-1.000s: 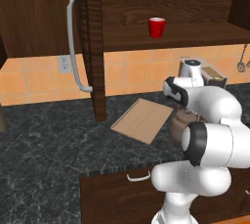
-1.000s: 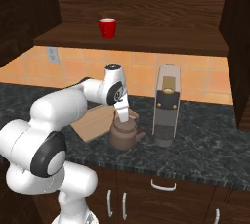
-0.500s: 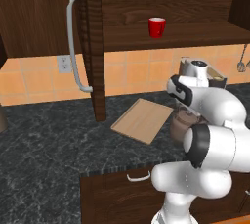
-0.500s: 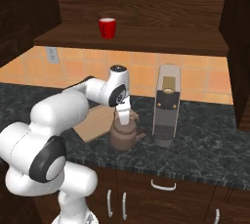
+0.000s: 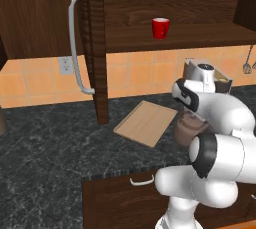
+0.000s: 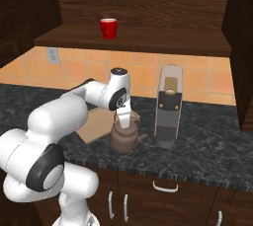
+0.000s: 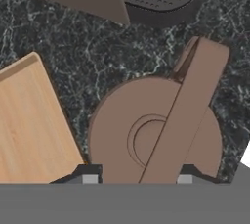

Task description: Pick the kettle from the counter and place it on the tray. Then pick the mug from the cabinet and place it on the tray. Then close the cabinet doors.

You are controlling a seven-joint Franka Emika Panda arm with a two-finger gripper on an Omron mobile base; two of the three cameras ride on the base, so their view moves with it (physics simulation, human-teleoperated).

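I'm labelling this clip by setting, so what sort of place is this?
A rendered home kitchen, most likely: a marbled stone counter under an open wood cabinet, with a kettle and a red mug.

Arm bent forward, gripper [image 6: 123, 122] pointing straight down, jaws spread apart.

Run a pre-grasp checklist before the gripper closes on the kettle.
1. Gripper above the kettle: ok.
2. Fingertips either side of the kettle's handle: ok, open.
3. Kettle on the counter, upright: ok.
4. Tray bare, ready for the kettle: ok.
5. Room between kettle and coffee machine: ok, they stand apart.
6. Fingers low enough to clamp the handle: cannot tell.
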